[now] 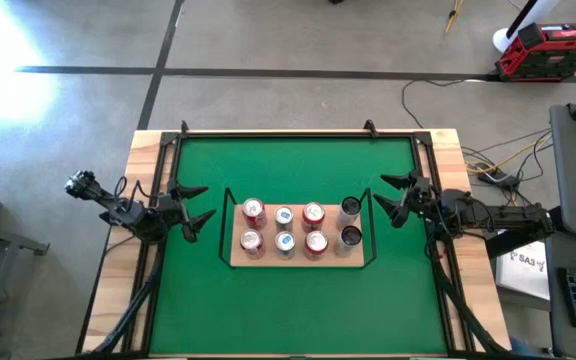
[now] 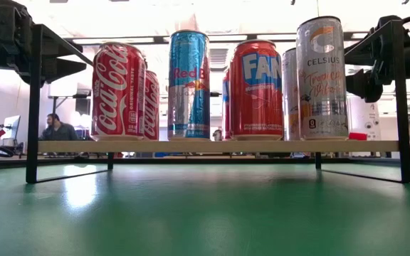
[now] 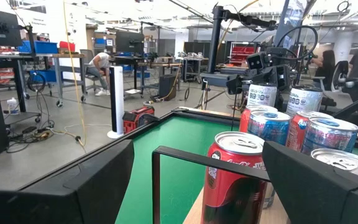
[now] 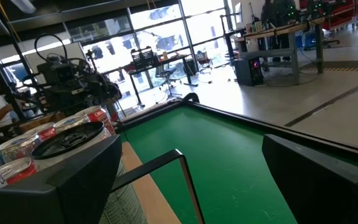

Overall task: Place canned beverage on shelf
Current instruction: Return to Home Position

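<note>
The shelf [image 1: 238,258], a light-wood board in a black wire frame, stands mid-table on the green mat [image 1: 298,310]. Several cans stand upright on it in two rows: red Coca-Cola cans [image 2: 118,91] on the left, blue Red Bull [image 2: 188,84], red Fanta [image 2: 257,89], and silver Celsius [image 2: 322,78] on the right. My left gripper [image 1: 208,202] hovers open just off the shelf's left end, pointing level at it. My right gripper [image 1: 378,188] hovers open off the shelf's right end, beside the dark-topped cans [image 1: 350,207]. Neither holds anything.
A black rail frame [image 1: 298,133] runs around the mat at the table's far edge and sides. Bare mat lies in front of and behind the shelf. Beyond the table are workbenches, cables, a red toolbox [image 1: 550,50] and a seated person [image 2: 57,129].
</note>
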